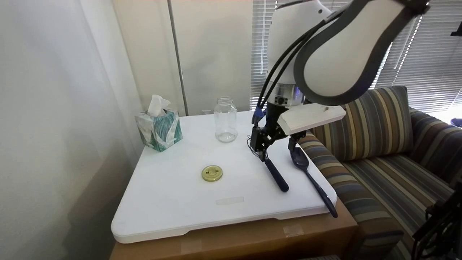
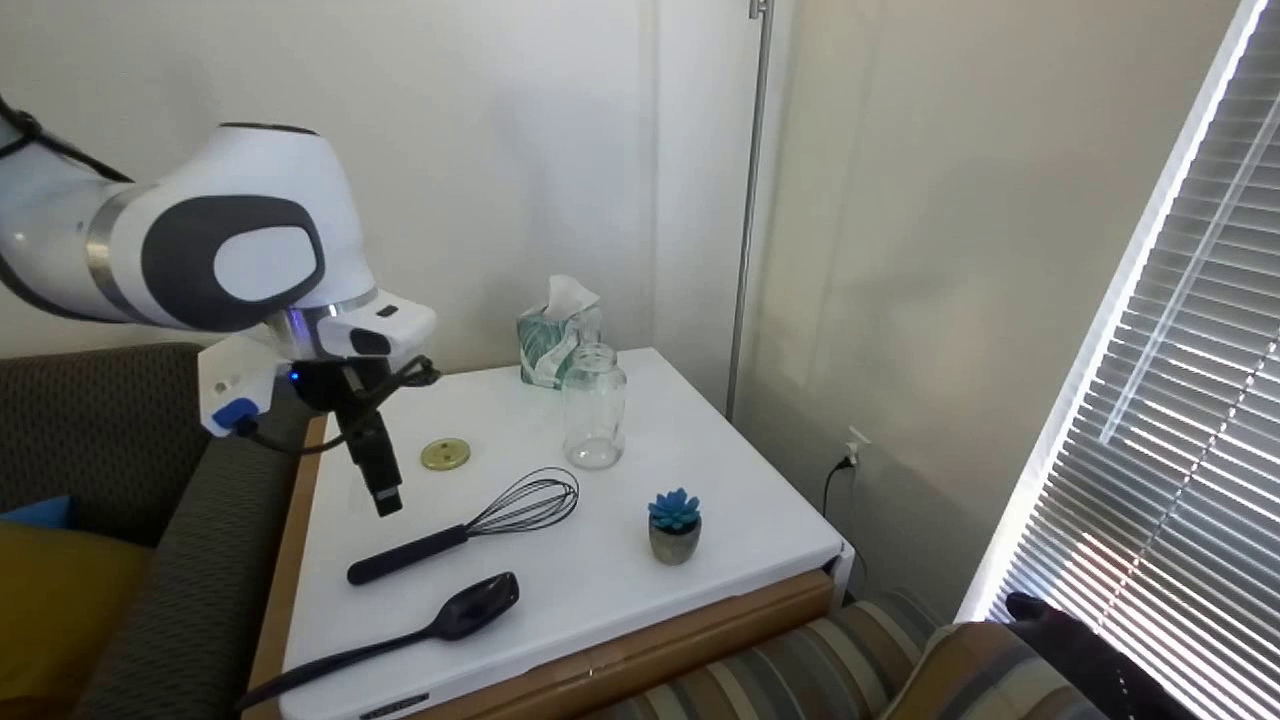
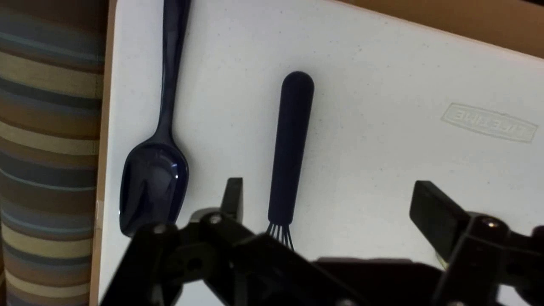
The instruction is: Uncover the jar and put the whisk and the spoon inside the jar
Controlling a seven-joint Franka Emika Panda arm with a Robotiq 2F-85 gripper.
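The clear glass jar [image 1: 225, 121] stands upright with an uncovered mouth, also visible in an exterior view as the jar [image 2: 594, 410]. Its yellow-green lid [image 1: 212, 173] lies flat on the table apart from it; just a sliver shows behind a finger in the wrist view. My gripper [image 3: 329, 199] is open above the table, holding nothing. Below its gap lies the whisk [image 3: 291, 148], nearer the left finger in the wrist view; most of its wire loops are hidden there. Beside it rests the black spoon [image 2: 478, 605], its handle end [image 1: 331, 207] reaching past the table edge.
A teal tissue box [image 1: 160, 130] sits near the wall side of the white table [image 1: 173, 202]. One small potted blue succulent [image 2: 674, 540] stands near a table edge. The striped sofa [image 1: 368, 173] borders the spoon's side.
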